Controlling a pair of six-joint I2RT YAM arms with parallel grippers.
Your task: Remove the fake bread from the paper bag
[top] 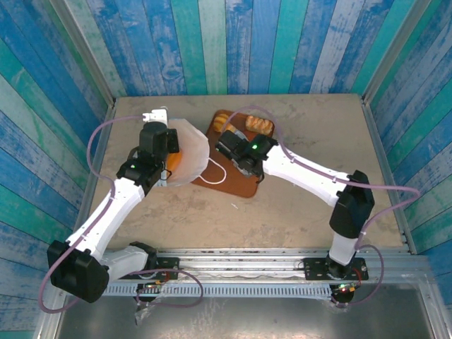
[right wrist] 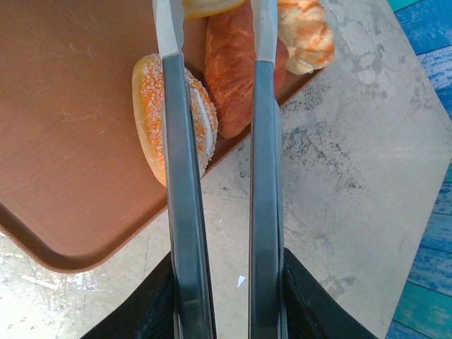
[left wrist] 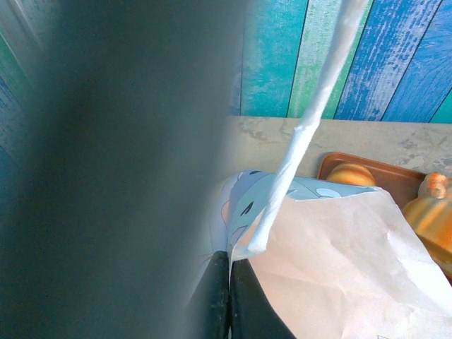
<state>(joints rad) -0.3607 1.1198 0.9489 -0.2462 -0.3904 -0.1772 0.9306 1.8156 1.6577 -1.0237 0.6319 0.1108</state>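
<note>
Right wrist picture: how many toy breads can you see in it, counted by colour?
Orange speckled bun: 1
Dark brown loaf: 1
Pale twisted roll: 1
Golden piece, cut off by the top edge: 1
Total: 4

You see a white paper bag (top: 189, 145) (blue-grey cartoon print), brown tray (right wrist: 70, 141), orange white-speckled roll (right wrist: 146, 92), blue-teal plank walls (top: 226, 42).

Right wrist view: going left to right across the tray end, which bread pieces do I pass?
Sesame-sprinkled roll → long brown loaf → pale twisted roll.
</note>
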